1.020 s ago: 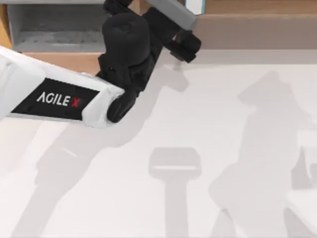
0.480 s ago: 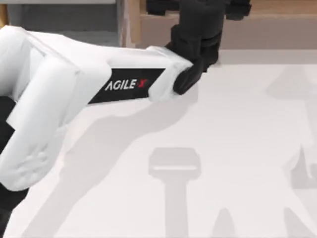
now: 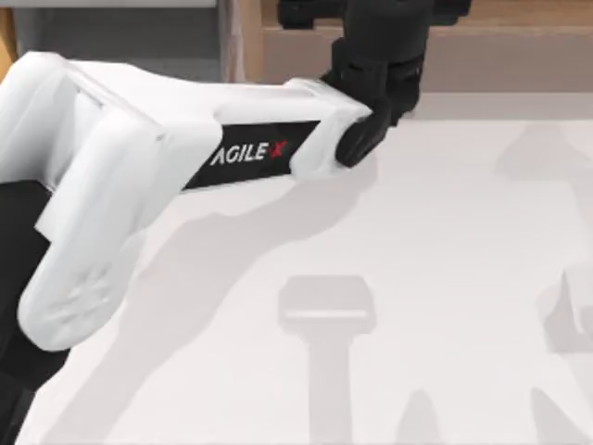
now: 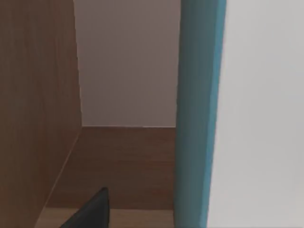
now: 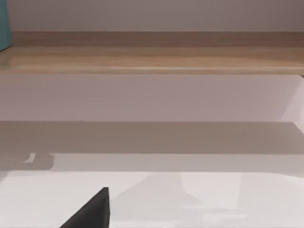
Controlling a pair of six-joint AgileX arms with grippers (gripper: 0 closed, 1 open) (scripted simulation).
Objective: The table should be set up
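My left arm [image 3: 185, 176] reaches over the tabletop [image 3: 445, 278] into the wooden shelf unit [image 4: 42, 118]. A teal panel [image 4: 197, 114] stands just beside its jaws, perhaps a book; I cannot tell their state.

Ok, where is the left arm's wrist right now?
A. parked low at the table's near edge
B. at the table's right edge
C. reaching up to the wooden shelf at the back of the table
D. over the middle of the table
C: in the top view the left arm stretches across the table and its black wrist sits over the wooden shelf at the back edge.
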